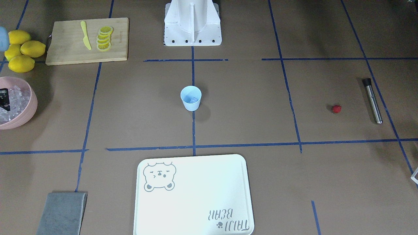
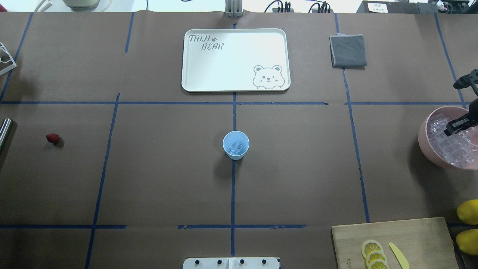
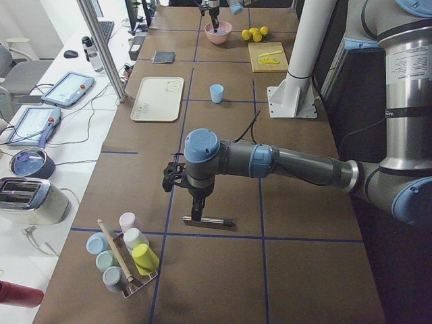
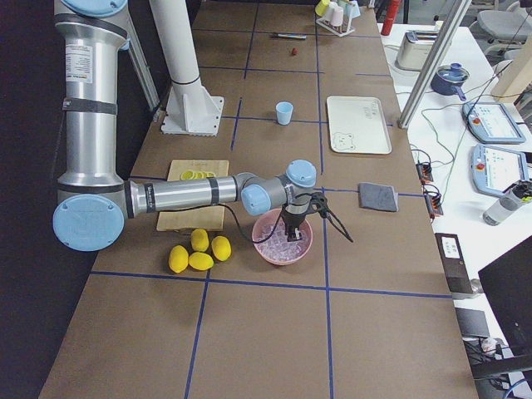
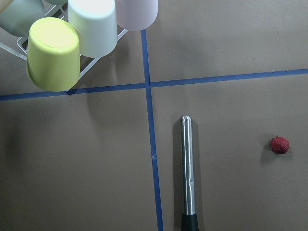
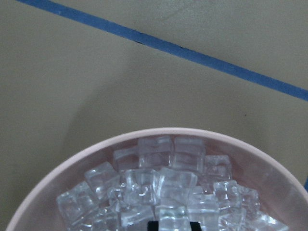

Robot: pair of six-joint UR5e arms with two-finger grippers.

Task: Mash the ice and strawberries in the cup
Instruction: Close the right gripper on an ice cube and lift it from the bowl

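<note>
Ice (image 2: 235,148) in pale blue cup (image 2: 236,157)

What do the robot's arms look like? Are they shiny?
The left arm and the right arm are round silver-grey tubes, a bit shiny, joined by fat joints with light blue caps. Each upper tube carries a white label with small print. A thin black cable loops near each wrist. The left gripper and the right gripper are black.

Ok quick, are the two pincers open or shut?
Left pincer: above the silver metal rod, cannot tell.
Right pincer: in the pink bowl of clear ice cubes, half open, cannot tell whether it is moving.
</note>
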